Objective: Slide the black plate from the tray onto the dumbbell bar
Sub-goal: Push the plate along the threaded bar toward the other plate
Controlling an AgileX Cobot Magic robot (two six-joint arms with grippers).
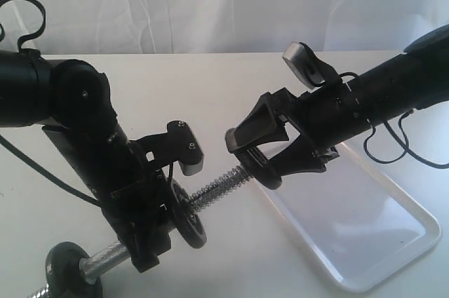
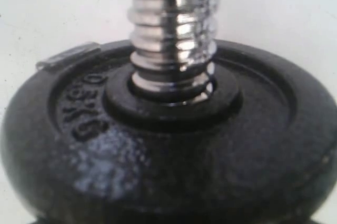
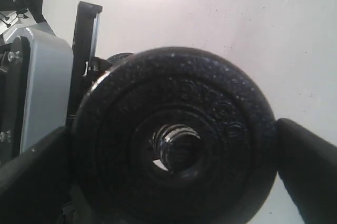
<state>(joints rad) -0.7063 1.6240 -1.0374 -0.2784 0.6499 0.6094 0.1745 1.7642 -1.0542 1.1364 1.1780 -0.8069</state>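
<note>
White tabletop [image 1: 210,87] and pale backdrop surround both arms. The left gripper [image 1: 144,231] clamps the dumbbell bar [image 1: 221,184], tilting its threaded end towards the right gripper [image 1: 250,160]. That gripper pinches the black plate [image 3: 221,129] by its rim, clear of the tray [image 1: 429,236], with the hole meeting the bar tip. Another disc [image 1: 188,221] sits farther down the bar, and the thread between them is bare.

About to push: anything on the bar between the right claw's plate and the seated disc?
Nothing on the dumbbell bar, bare from the black plate to the seated disc; a left claw fingertip stands close beside that stretch.

Matte, pebbled black plate [image 3: 224,129]; glossy chrome dumbbell bar [image 2: 171,23].
</note>
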